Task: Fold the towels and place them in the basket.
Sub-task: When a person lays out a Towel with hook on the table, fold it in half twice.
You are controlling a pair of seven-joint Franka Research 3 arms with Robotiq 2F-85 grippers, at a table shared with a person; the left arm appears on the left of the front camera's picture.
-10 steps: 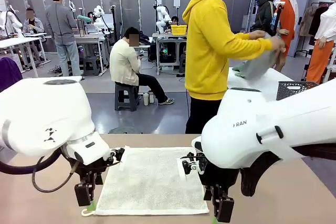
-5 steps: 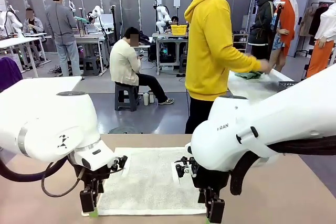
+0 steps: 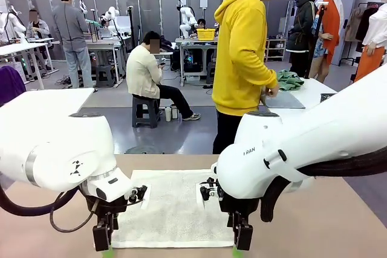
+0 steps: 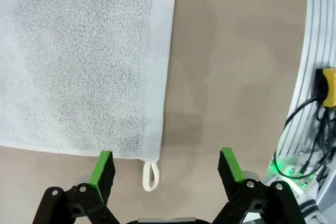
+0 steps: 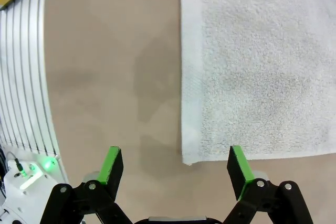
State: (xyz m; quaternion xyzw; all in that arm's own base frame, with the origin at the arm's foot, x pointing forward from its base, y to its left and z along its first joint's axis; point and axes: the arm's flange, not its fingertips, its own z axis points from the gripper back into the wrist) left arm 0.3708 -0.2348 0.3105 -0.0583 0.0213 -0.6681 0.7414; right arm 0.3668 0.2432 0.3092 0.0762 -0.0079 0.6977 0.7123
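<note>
Towel (image 3: 172,209), pale and spread flat, lies at the middle of the worktop's (image 3: 326,222) near edge, with one long side running left to right along that edge.

The left gripper (image 3: 103,247) hangs over the towel's near-left corner, jaws spread wide and holding nothing. Its wrist view shows the hemmed corner and the small corner loop (image 4: 149,174) lying between the two green pads, the loop poking out onto bare worktop. The corner sits closer to one pad than to the other.

The right gripper (image 3: 240,247) stands over the near-right corner, likewise wide open and empty. Its wrist view puts that corner about midway between the pads.

Each arm is nearest its own corner, so the likely next move is straight down onto both, then carrying the near edge away toward the far edge.

The front view alone shows a person in a yellow hoodie at a farther table, where green towels (image 3: 290,80) lie. The wrist views alone settle how the corners sit between the pads.
</note>
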